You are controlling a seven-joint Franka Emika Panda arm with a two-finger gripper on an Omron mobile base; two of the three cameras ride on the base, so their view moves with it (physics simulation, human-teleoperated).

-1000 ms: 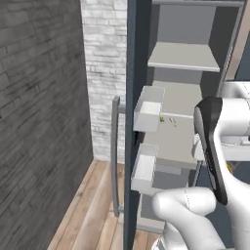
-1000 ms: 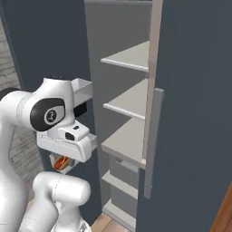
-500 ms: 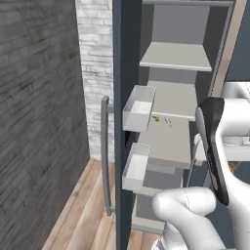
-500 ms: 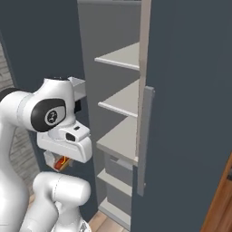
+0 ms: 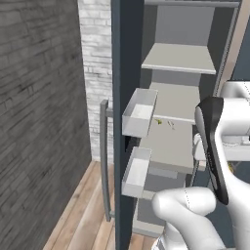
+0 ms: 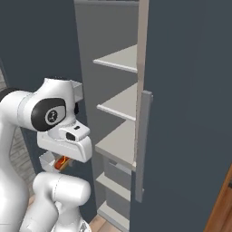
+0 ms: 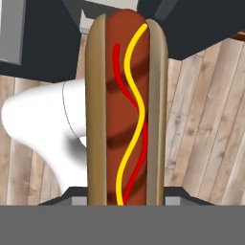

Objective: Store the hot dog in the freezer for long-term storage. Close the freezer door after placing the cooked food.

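The hot dog [image 7: 126, 110] stays clenched in the gripper [image 7: 126, 198]; the base has driven closer to the open freezer [image 5: 176, 117]; its shelves look nearly reachable.

Dark brick wall [image 5: 39, 122], pale brick corner [image 5: 95, 73], plank floor [image 5: 83, 219].

No readable text showing anywhere, no labels, brands, numbers or signs standing on freezer [image 5: 128, 58] or shelves, only a round logo on the arm
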